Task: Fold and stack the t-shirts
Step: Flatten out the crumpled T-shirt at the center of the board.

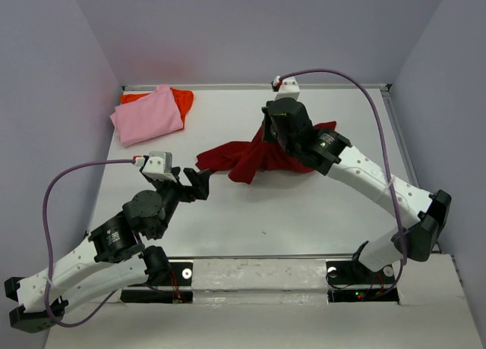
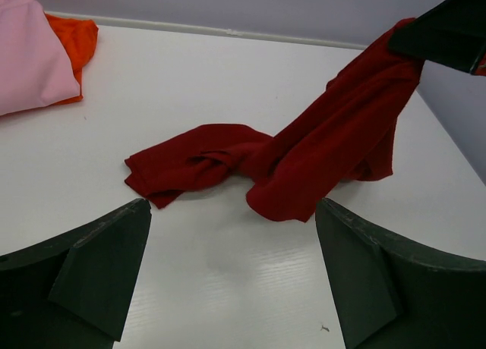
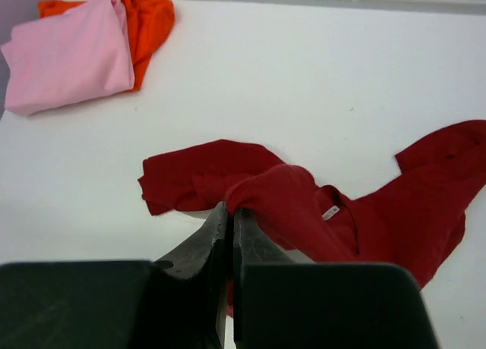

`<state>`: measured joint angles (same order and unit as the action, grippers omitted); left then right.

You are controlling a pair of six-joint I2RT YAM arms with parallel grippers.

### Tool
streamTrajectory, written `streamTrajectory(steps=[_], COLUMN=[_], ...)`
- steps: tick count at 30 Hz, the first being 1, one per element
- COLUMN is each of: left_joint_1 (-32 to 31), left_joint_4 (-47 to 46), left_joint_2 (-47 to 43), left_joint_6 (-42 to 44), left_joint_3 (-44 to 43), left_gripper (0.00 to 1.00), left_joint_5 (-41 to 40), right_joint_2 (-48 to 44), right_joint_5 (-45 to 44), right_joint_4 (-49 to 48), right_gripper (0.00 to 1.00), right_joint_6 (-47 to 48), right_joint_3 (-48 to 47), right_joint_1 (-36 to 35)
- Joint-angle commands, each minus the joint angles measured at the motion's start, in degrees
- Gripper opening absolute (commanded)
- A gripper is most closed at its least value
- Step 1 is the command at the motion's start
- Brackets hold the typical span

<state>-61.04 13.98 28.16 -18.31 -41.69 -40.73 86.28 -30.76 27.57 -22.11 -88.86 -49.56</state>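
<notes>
Stack at far left: the pink shirt (image 1: 148, 115) lies folded over the orange shirt (image 1: 182, 100), apparently done. Mid-table, the left gripper (image 1: 196, 180) hovers with fingers spread wide by the crimson shirt (image 1: 228, 161), likely to catch its trailing end. The right gripper (image 3: 230, 212) pinches the cloth tight, raising one side.

One crimson t-shirt (image 1: 228, 161), one pink t-shirt (image 1: 148, 115) and one orange-red t-shirt (image 1: 182, 99) make three, alongside two grippers, a left gripper (image 2: 231, 205) and a right gripper (image 3: 230, 209), and one table (image 1: 304, 212).
</notes>
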Motion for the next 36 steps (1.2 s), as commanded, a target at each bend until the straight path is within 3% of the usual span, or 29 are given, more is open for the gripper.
streamTrajectory(steps=[1,7,14,18,25,26,27,28,30,31,33,36], left_joint_1=[-0.05,-0.05,-0.05,0.04,0.13,0.13,0.13,0.13,0.22,0.22,0.22,0.22], left_joint_4=[-2.02,-1.94,-2.11,-2.03,-1.85,-1.94,-1.85,-1.85,-1.85,-1.76,-1.85,-1.59], left_joint_2=[-0.13,-0.13,0.75,0.93,1.19,1.19,1.28,1.19,1.28,1.28,1.19,1.19], left_joint_6=[0.46,0.46,0.81,0.64,0.55,0.46,0.46,0.55,0.55,0.46,0.46,0.38], left_joint_3=[0.56,0.65,0.47,0.47,0.47,0.47,0.47,0.47,0.47,0.47,0.47,0.47], left_gripper=[0.99,0.99,0.99,0.99,0.99,0.99,0.99,0.99,0.99,0.99,0.99,0.99], left_joint_5=[-0.49,-0.75,-0.84,-0.75,-1.11,-1.19,-1.19,-1.19,-1.19,-1.19,-1.19,-1.63], right_joint_2=[-5.06,-9.89,-21.93,-29.65,-34.42,-34.08,-33.55,-32.33,-30.57,-28.38,-25.92,-20.22], right_joint_5=[-3.60,-0.26,7.29,6.77,8.87,9.92,10.28,11.33,12.13,12.91,12.66,12.66], right_joint_4=[0.64,2.74,5.47,8.19,11.10,10.66,10.31,9.53,8.03,5.50,3.73,-0.21], right_gripper=[0.00,0.00,0.00,0.00,0.00,0.06,0.18,0.39,0.52,0.64,0.74,0.77], right_joint_6=[3.04,-1.96,-11.18,-14.89,-16.74,-16.22,-16.13,-15.78,-15.07,-14.20,-13.05,-10.51], right_joint_3=[-3.25,5.96,24.06,33.90,38.76,38.76,38.59,38.50,38.06,37.45,36.49,33.85], right_joint_1=[-0.36,-0.36,-1.06,-1.68,-1.68,-1.68,-1.68,-1.68,-1.68,-2.20,-2.21,-3.34])
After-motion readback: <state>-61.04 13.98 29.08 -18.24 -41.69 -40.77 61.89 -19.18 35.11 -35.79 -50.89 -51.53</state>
